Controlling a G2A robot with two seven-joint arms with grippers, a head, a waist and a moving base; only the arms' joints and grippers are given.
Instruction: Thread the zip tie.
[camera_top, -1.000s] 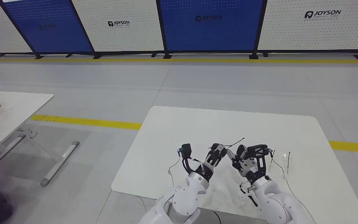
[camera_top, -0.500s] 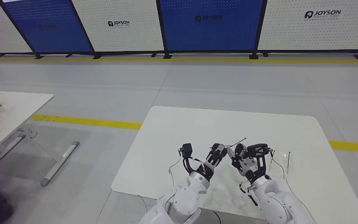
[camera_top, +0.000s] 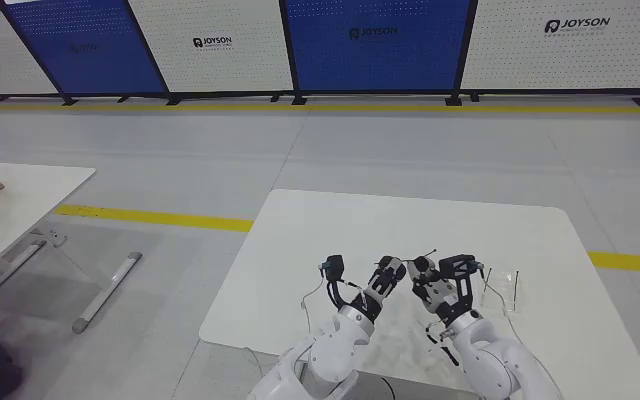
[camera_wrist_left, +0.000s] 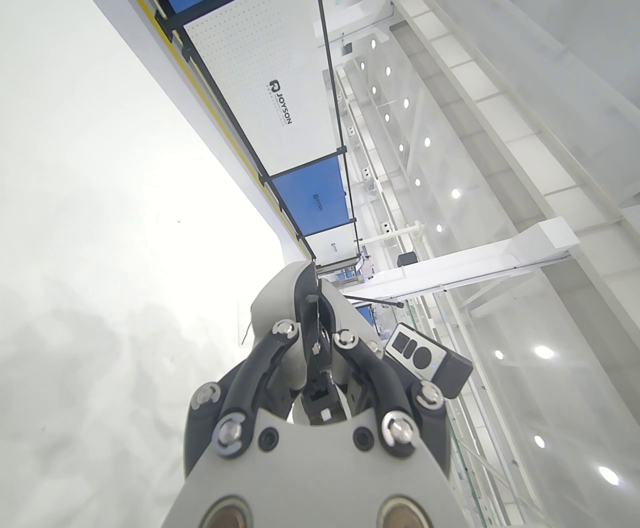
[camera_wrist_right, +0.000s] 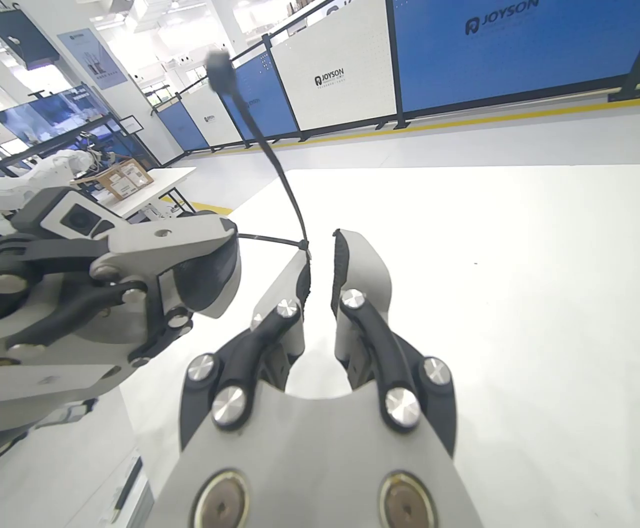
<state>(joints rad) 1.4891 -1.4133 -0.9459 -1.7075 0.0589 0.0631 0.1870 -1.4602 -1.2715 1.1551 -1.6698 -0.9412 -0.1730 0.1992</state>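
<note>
One thin zip tie (camera_wrist_right: 289, 186), likely light and springy, is above the table (camera_wrist_right: 500, 240) — left tool (camera_wrist_left: 311, 287) clenched on it, right tool (camera_wrist_right: 321, 250) closing just beside it; better to grip near its end.

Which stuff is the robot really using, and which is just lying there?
Using: zip tie, left gripper, right gripper.
Just lying there: thin black strips on the white table, beside the right arm.

The bench (camera_top: 400, 215) is white, with rounded corners and a plain top. Two thin black strips (camera_top: 516, 285) lie on it near the front right side; what they are, I cannot tell.
</note>
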